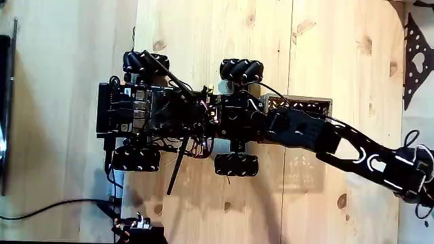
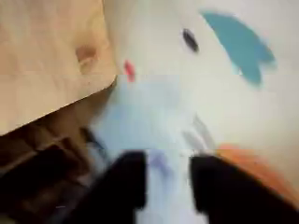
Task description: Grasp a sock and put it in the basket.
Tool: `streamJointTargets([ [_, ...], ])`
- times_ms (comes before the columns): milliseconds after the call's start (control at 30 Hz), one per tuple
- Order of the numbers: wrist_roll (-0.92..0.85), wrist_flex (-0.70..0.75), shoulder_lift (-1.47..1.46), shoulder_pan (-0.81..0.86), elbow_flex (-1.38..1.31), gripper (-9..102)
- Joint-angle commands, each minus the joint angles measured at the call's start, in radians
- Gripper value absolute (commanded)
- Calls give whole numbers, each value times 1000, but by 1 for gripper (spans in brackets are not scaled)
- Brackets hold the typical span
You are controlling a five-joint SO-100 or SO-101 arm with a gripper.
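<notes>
At nine o'clock in the fixed view, one dark flat object [image 1: 5,102] is cut off by the frame edge, and one black cable [image 1: 47,207] is seen at seven o'clock on the wooden desk [image 1: 203,34]. One wheeled robot body [image 1: 135,108] is counted, with four wheels [image 1: 144,62]. One arm [image 1: 366,159] is stretched from it toward four o'clock. One basket [image 1: 308,102] is found just right of the body. Only its wood-coloured rim and a strip of dark perforated wall are shown, as the rest is covered by the arm. One hand [image 1: 420,173] is partly cut off at the right edge, over a white surface [image 1: 417,224].

In the wrist view everything is blurred. Two dark fingers [image 2: 121,187] are seen at six o'clock, held apart. One pale, printed surface is seen between them and extends toward twelve o'clock. Whether a sock is clamped cannot be told.
</notes>
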Motion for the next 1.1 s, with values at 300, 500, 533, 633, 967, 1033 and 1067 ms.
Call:
streamJointTargets([
  [300, -20, 210, 100, 37, -18, 3],
  [500, -81, 94, -153, 52, -29, 8],
  [533, -97, 67, -195, 54, -31, 10],
  [633, -143, -5, -311, 61, -31, 39],
  [967, -256, 11, -463, 101, -32, 56],
  [1033, -285, 61, -453, 103, -32, 56],
  [1067, -307, 94, -446, 104, -32, 56],
])
